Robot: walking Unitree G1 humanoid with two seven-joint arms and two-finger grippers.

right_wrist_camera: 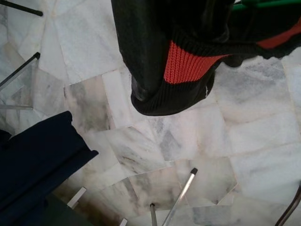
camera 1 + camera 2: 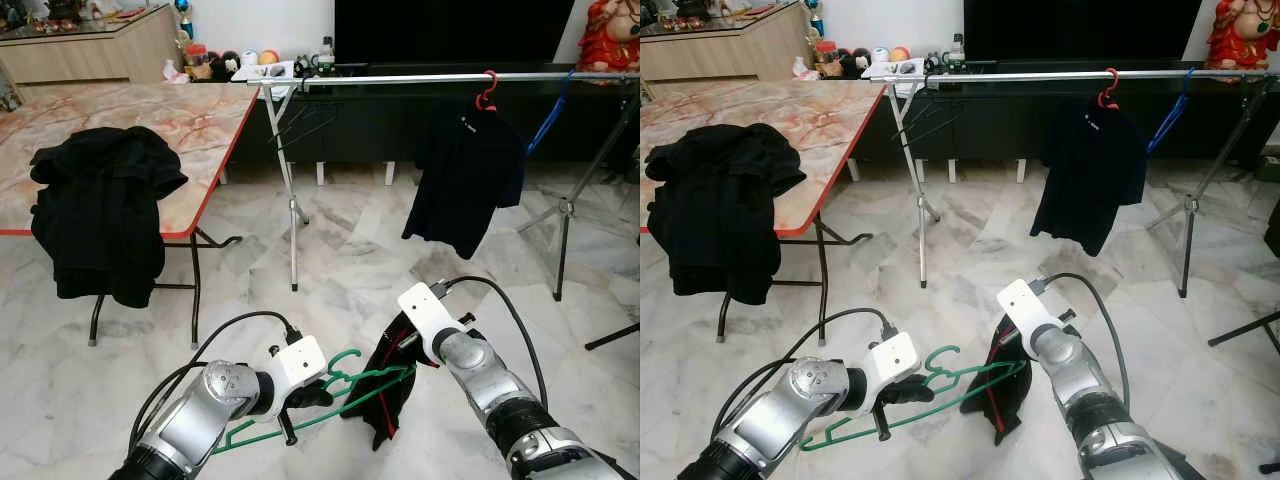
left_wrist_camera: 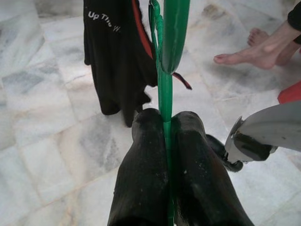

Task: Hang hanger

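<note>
A marble-topped table (image 2: 200, 120) with a red edge serves as landmark. A black garment (image 2: 100, 210) is draped over its near edge. Beyond its far corner, small objects (image 2: 240, 62) sit on a low shelf. To the table's right, a black shirt (image 2: 465, 175) hangs on a red hanger (image 2: 486, 92), with a blue hanger (image 2: 548, 115) further right. A person's bare foot (image 3: 249, 54) rests on the marble floor (image 2: 340, 250).

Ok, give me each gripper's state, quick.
Left gripper: shut on the green hanger.
Right gripper: shut on the black garment.
</note>
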